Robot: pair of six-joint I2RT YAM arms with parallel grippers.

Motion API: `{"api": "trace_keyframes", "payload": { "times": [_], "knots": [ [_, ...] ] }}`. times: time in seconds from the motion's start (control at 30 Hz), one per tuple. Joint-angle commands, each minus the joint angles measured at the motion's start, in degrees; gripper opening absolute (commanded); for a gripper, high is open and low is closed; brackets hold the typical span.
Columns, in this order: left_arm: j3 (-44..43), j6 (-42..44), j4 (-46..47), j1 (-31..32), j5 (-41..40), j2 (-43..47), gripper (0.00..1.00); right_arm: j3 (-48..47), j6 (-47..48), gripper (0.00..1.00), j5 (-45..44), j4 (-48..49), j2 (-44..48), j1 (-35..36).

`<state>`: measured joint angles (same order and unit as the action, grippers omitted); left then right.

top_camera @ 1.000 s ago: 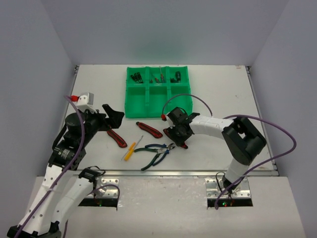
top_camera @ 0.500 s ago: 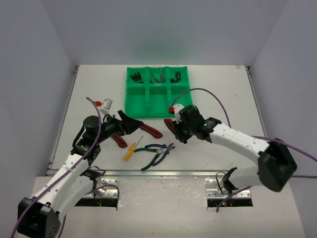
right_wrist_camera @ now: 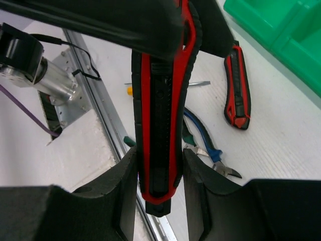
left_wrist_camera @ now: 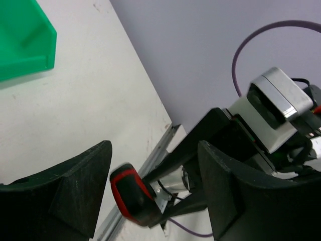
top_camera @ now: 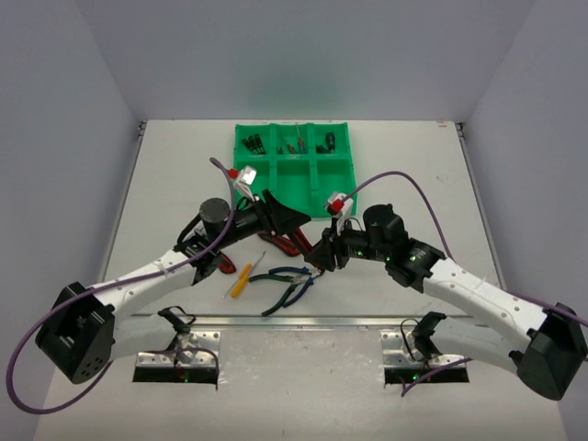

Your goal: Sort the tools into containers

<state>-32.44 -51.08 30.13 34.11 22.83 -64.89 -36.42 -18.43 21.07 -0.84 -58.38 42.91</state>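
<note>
A red-and-black utility knife (right_wrist_camera: 160,125) stands between the pads of my right gripper (right_wrist_camera: 159,165), which is shut on it above the table in front of the green tray (top_camera: 246,184). In the top view my right gripper (top_camera: 322,253) meets my left gripper (top_camera: 292,225) tip to tip. The knife's far end (left_wrist_camera: 131,193) sits between the fingers of my left gripper (left_wrist_camera: 154,150), with a gap on each side. The left jaws are open around it. The tray's back compartments hold small screwdrivers (top_camera: 294,145).
On the table below the grippers lie a second red-and-black knife (right_wrist_camera: 237,85), blue and green-handled pliers (top_camera: 289,280) and a yellow-handled screwdriver (top_camera: 240,280). A third knife (top_camera: 220,264) shows partly under the left arm. The table's metal front rail (right_wrist_camera: 100,115) runs just in front of the tools.
The left arm swung right to the table's middle and its jaws narrowed around the knife's end. The right arm rose from the table, carrying the knife toward the left gripper.
</note>
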Motion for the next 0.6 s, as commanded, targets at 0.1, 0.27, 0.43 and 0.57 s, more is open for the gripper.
{"api": "trace_keyframes", "payload": {
  "times": [0.1,0.27,0.43,0.57],
  "knots": [
    [-4.72,0.65,3.01,4.21,-1.92,-5.46,0.13,-0.8,-1.96,0.0,-2.93,6.33,3.01,0.25],
    [-7.78,3.23,-3.63,4.39,-4.87,-5.51,0.0,-0.67,-3.67,0.14,-11.13,5.5,3.05,0.29],
    [-20.9,15.29,-26.83,2.16,-28.43,-7.39,0.0,-3.46,-5.01,0.99,-19.24,-3.34,1.07,0.25],
    [-28.44,20.5,-34.58,-7.34,-40.7,-12.93,0.0,-3.0,-5.83,0.99,-29.9,-8.72,4.35,-0.05]
  ]
}}
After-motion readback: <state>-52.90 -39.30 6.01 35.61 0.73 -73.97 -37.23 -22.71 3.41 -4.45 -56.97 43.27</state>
